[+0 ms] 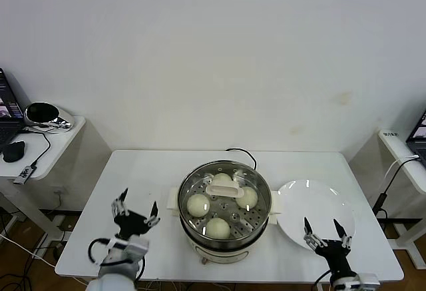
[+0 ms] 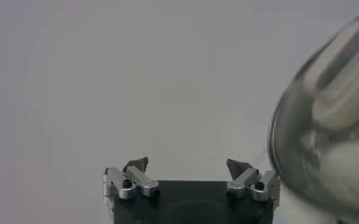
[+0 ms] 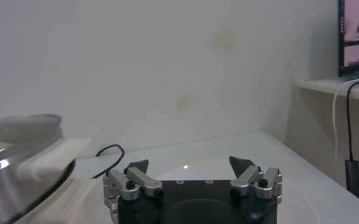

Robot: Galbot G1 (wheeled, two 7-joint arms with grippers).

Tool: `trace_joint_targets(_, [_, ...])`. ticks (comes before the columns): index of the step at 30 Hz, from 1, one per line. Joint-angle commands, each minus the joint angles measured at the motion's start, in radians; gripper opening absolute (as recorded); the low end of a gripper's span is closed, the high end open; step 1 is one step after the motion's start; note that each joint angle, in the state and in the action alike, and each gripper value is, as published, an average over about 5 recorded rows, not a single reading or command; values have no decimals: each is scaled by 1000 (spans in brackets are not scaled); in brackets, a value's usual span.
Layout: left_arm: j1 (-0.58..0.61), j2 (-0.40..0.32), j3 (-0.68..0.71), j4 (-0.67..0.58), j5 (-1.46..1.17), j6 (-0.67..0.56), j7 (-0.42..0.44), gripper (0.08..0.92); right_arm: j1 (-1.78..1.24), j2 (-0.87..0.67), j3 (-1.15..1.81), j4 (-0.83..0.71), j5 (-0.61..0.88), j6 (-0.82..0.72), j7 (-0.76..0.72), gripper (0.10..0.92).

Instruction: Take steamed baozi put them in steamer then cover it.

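Note:
The shiny steel steamer point(image 1: 188, 219) stands at the middle of the table with its black cord behind it. The clear glass cover, with its cream-white handle point(image 1: 222, 189), sits on top of it. Through the glass I see the cream-white baozi point(image 1: 198, 204) on the perforated tray. My left gripper point(image 1: 138, 212) is open and empty over the table, left of the steamer. In the left wrist view the gripper point(image 2: 188, 165) is open, with the covered steamer point(image 2: 325, 152) beside it. My right gripper point(image 1: 324, 229) is open and empty over the white plate; it also shows open in the right wrist view point(image 3: 191, 164).
A flat white plate point(image 1: 299, 201) lies right of the steamer, under my right gripper. Side tables stand at far left point(image 1: 60, 134) and far right point(image 1: 399, 151) with cables and screens. The steamer's side point(image 3: 21, 164) shows in the right wrist view.

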Motion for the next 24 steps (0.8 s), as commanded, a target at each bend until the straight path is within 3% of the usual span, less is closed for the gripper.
trace_joint_targets(1, [239,-40,-207,155,-505,-606,-14,823,-51,-8,1,15,-23,-8,11,823])
trace_joint_targets(4, [258,-42,-212,140,-556,-535,39,823,-59,-17,13,18,-7,-10,12,823])
trace_joint_targets(9, [278,-52,-226,116,-594,-460,55,823,-65,-32,15,4,9,-10,19,823])
trace_joint_targets(24, [326,-83,-224,63,-534,-424,76,823,-55,-53,32,-7,-50,-25,-35,823])
